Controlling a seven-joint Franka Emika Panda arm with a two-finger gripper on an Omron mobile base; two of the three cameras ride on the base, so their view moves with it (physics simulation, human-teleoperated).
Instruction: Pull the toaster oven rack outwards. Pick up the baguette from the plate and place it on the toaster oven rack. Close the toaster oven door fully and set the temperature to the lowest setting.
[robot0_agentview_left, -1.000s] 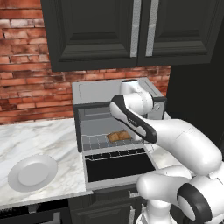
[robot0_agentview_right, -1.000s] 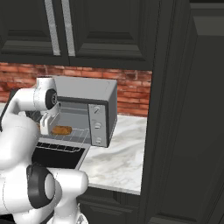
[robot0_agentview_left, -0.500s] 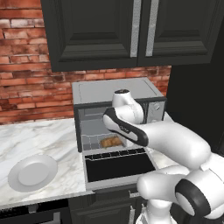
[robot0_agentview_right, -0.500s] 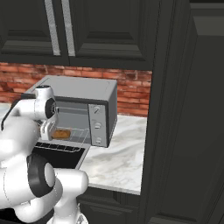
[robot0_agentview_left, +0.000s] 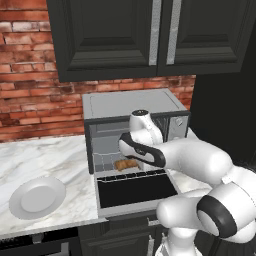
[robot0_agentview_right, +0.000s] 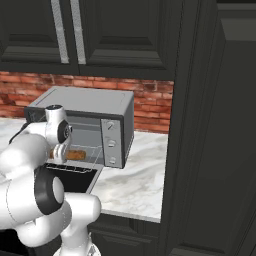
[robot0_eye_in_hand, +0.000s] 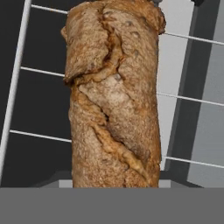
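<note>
A marble counter (robot0_agentview_left: 45, 155) runs beneath dark cabinets (robot0_agentview_left: 150, 35) and a red brick wall (robot0_agentview_left: 30, 75), with the white arm (robot0_agentview_left: 190, 160) reaching forward over it. On the counter sits the grey toaster oven (robot0_agentview_left: 130, 104), its three knobs (robot0_agentview_right: 110, 143) stacked on the right-hand panel. The toaster oven door (robot0_agentview_left: 135, 189) lies folded down flat in front of the cavity, dark glass facing up. Just above the door's hinge edge, the toaster oven rack (robot0_agentview_left: 131, 171) stands pulled partway out, its thin wires crossing behind the bread in the hand view (robot0_eye_in_hand: 26, 133). To the left, well apart from the oven, the white plate (robot0_agentview_left: 36, 197) rests bare on the marble. The baguette (robot0_agentview_left: 125, 164) is at the mouth of the cavity over the rack, the arm's hand directly above it; up close its cracked brown crust (robot0_eye_in_hand: 114, 96) runs top to bottom across the hand view. Whether the fingers are clamped on the bread or have let it go cannot be made out.
</note>
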